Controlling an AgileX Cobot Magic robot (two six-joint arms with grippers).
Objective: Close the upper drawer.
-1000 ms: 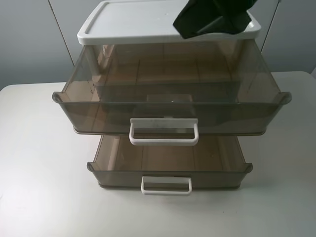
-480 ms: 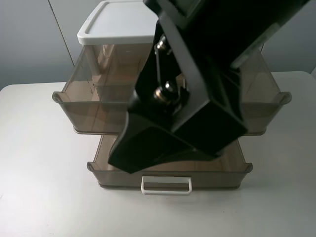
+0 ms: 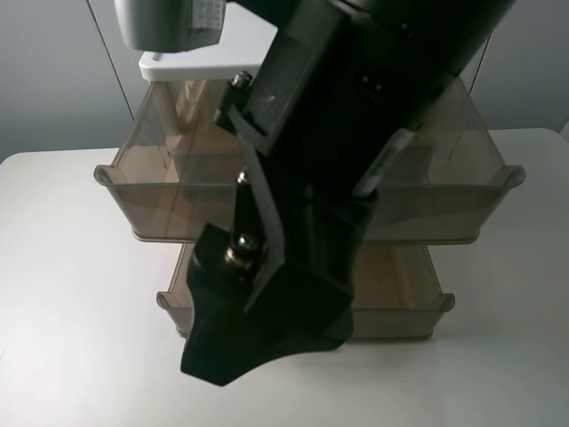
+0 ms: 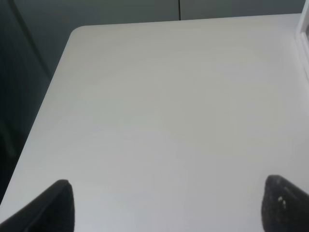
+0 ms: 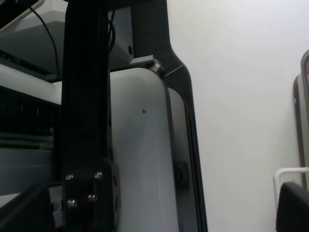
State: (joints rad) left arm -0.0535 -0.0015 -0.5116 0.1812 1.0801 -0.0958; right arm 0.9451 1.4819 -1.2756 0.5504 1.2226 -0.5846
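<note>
1. White tabletop [image 3: 71, 311] with a grey wall [image 3: 53, 80] behind it. A drawer cabinet with a white top [image 3: 191, 64] stands at the back-middle of the table.
2. Task item: the upper drawer [image 3: 156, 187], smoky brown and translucent, stands well out of the cabinet. Its front overhangs the lower drawer [image 3: 400, 298], which is also out.
3. In the high view the black right arm [image 3: 356, 133] crosses from top right to lower left, very near the lens. It covers the middle of both drawer fronts, so their handles are hidden in that view.
4. The right gripper [image 5: 159, 208], seen from its wrist camera, shows dark fingertips [image 5: 292, 205] at opposite edges of the picture. The jaws are wide apart.
5. In the same view, the corner of a white handle [image 5: 288, 175] sits just beside one fingertip, with a brown drawer edge next to it. I cannot tell which drawer it belongs to. A black frame [image 5: 87, 121] of the rig stands past the table's edge.
6. The left gripper [image 4: 169, 208] hangs over the tabletop near a rounded table corner, with its fingertips [image 4: 55, 205] far apart, so the jaws are spread. A white sliver [image 4: 304, 43] shows at the edge of that view, and I cannot tell what it is. This gripper does not show in the high view.
</note>
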